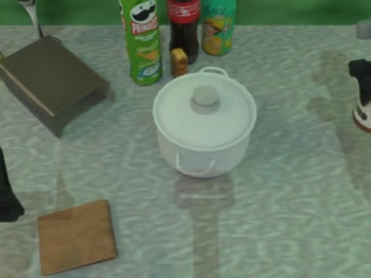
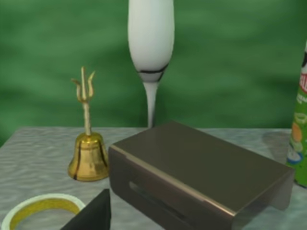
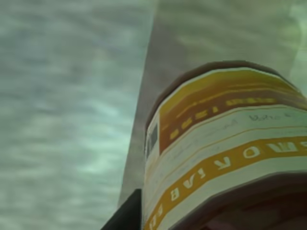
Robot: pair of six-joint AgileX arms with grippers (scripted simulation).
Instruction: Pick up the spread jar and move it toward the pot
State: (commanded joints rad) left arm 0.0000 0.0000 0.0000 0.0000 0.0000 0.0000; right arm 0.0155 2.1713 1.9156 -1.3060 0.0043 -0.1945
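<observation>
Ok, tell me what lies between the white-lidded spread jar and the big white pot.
Bare table, per the top view, between spread jar and pot.

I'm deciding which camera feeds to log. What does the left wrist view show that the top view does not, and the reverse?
Only the left wrist view shows a gold bell and a white-rimmed dish.

Only the top view shows the pot, the cola bottle, a small tan block, a green-and-yellow can, a wooden board, and at the right edge the spread jar under the right arm.

Both show the grey box, part of a tall white glass and the green crisps can.
</observation>
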